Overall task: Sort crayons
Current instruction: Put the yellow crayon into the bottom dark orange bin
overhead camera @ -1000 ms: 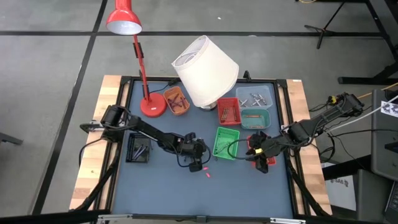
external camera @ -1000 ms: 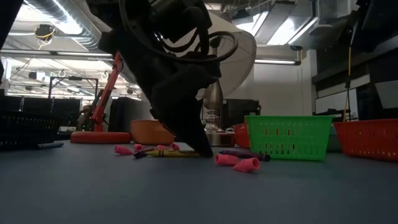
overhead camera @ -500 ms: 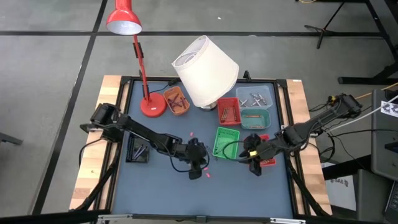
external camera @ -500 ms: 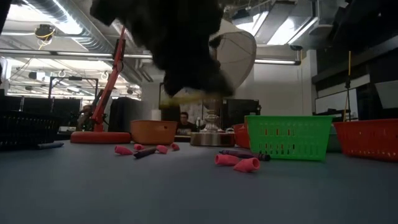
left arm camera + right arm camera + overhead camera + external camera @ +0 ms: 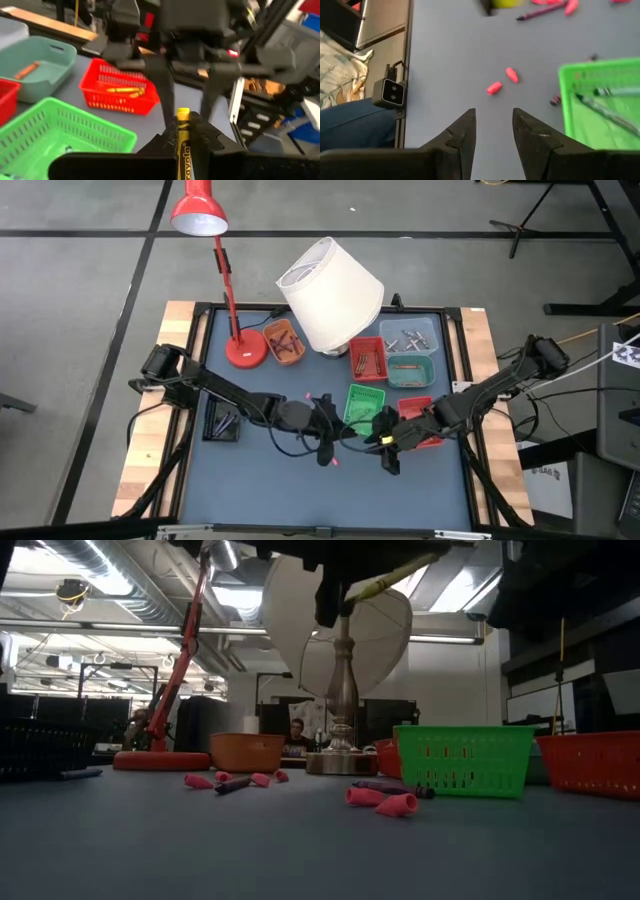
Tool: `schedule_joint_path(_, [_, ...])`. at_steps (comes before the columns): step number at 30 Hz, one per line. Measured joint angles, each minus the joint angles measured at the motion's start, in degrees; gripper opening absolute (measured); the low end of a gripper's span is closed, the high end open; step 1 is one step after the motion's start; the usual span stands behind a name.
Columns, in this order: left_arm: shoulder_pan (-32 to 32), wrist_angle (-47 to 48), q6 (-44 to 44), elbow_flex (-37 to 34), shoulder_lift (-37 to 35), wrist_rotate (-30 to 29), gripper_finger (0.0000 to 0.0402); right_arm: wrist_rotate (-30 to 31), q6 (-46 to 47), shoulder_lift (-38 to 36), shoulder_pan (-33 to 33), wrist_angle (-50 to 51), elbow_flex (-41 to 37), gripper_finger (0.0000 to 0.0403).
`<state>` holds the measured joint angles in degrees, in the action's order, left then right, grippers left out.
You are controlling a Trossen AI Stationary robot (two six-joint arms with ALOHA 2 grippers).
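Observation:
My left gripper [image 5: 328,430] is raised above the table's middle and is shut on a yellow crayon [image 5: 182,131], which also shows at the top of the low view [image 5: 395,573]. My right gripper [image 5: 386,448] is open and empty just to the right of it, facing it [image 5: 187,97]. Several pink pencil-cap erasers [image 5: 385,801] and a dark purple crayon [image 5: 540,14] lie flat on the blue mat below. More crayons lie in the green tray [image 5: 365,408] and the red tray [image 5: 122,92]. My left gripper pinches the yellow crayon's wrapped shaft [image 5: 183,145] between its two fingers. The crayon lies along the fingers, and its free end [image 5: 183,114] sticks out past the fingertips toward the table's right. It is lifted clear of the table and tilts upward in the low view.
Coloured trays stand at the back right: red [image 5: 367,358], teal [image 5: 410,368] and grey [image 5: 410,338], and an orange one [image 5: 283,342] stands beside the red lamp's base. A black tray [image 5: 222,420] sits at the left. A red desk lamp [image 5: 243,348] and a white-shaded lamp [image 5: 330,295] stand at the back.
My left gripper has risen from the mat with the yellow crayon, which now hangs clear and tilted, and has shifted a little toward the table's right. My right gripper has moved toward the table's left and near edge, closer to my left gripper.

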<state>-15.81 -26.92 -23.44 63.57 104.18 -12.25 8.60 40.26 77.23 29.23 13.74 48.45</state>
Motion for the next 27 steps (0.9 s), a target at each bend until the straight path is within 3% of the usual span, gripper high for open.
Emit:
schedule_joint_path(4, [0.0,-2.0,0.0,0.0,0.0,-0.9,0.0006,2.5,-5.0,2.0,0.1,-6.2,0.0,0.0127])
schedule_joint_path(11, [-0.2,-3.4,0.0,0.0,0.0,-1.2,0.0006,13.9,-11.9,3.1,0.0,-13.1,0.0,0.0127])
schedule_joint_path(27, [-0.1,-7.5,0.1,0.0,-0.1,-2.0,0.0006,14.4,-17.8,3.1,0.0,-22.4,0.0,0.0127])
